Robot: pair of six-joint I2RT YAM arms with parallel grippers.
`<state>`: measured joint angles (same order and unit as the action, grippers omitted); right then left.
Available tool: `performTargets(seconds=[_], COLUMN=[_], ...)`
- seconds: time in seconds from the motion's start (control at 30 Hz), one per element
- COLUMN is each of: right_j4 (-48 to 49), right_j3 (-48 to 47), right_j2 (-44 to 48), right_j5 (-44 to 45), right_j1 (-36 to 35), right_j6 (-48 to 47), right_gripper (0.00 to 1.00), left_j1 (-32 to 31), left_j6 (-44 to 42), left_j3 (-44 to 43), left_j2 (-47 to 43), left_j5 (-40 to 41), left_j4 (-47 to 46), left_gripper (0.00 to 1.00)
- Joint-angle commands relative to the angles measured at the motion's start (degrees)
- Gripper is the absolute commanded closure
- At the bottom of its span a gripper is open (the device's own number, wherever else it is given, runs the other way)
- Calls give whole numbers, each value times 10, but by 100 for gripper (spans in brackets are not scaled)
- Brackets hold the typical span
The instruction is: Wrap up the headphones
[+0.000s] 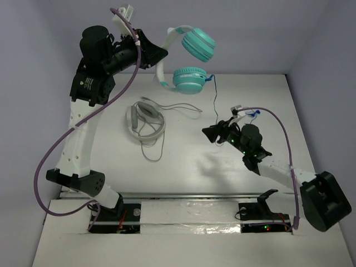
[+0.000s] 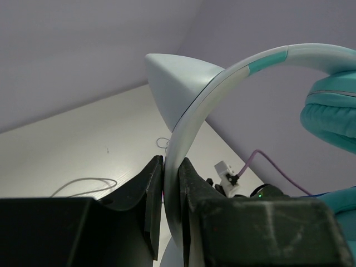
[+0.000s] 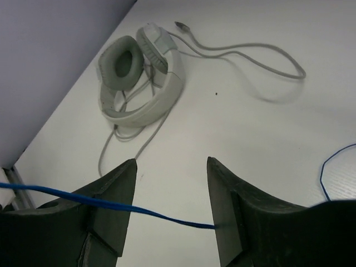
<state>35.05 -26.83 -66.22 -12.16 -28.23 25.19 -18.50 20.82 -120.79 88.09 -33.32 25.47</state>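
The headphones hang in the air at the back, with two teal ear cups (image 1: 198, 44) and a white headband (image 1: 165, 53). My left gripper (image 1: 161, 54) is shut on the headband (image 2: 211, 94), which is pinched between the jaws; a teal cup (image 2: 331, 114) shows at the right of the left wrist view. The thin blue cord (image 1: 216, 100) drops from the lower cup to my right gripper (image 1: 207, 133). That gripper (image 3: 171, 169) is open, low over the table. The cord (image 3: 144, 210) runs across the gap between its fingers, touching the right one.
A second, grey-white headset (image 1: 146, 119) with a pale cord lies on the table left of centre; it also shows in the right wrist view (image 3: 144, 78). A loop of blue cord (image 3: 334, 167) lies to the right. Purple cables (image 1: 61, 144) trail along both arms.
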Motion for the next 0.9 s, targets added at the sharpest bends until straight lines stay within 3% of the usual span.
performTargets(seconds=[0.0, 0.27, 0.43, 0.47, 0.53, 0.6, 0.73, 0.87], right_j4=[125, 151, 152, 161, 161, 129, 34, -189], right_j3=[3, 46, 23, 25, 24, 16, 20, -17], right_j2=[-31, -39, -75, -76, -76, -68, -5, 73], right_j5=[31, 56, 31, 28, 15, 3, -2, 27], right_j1=[-3, -3, -3, -3, -3, -3, -3, -9], right_j6=[14, 52, 51, 53, 57, 64, 100, 105], right_gripper=[41, 39, 42, 45, 72, 94, 100, 100], left_j1=[8, 34, 39, 45, 45, 45, 51, 56], left_j6=[46, 70, 84, 85, 91, 103, 104, 126], left_j3=[-34, -51, -54, -54, -40, -1, 86, 257], left_j2=[-16, -24, -24, -24, -26, -28, -41, -73], left_j5=[-29, -32, -46, -47, -47, -47, 16, 135], left_j4=[-75, -91, -97, -97, -110, -128, -164, -239], left_gripper=[100, 100, 100, 100, 100, 100, 100, 100])
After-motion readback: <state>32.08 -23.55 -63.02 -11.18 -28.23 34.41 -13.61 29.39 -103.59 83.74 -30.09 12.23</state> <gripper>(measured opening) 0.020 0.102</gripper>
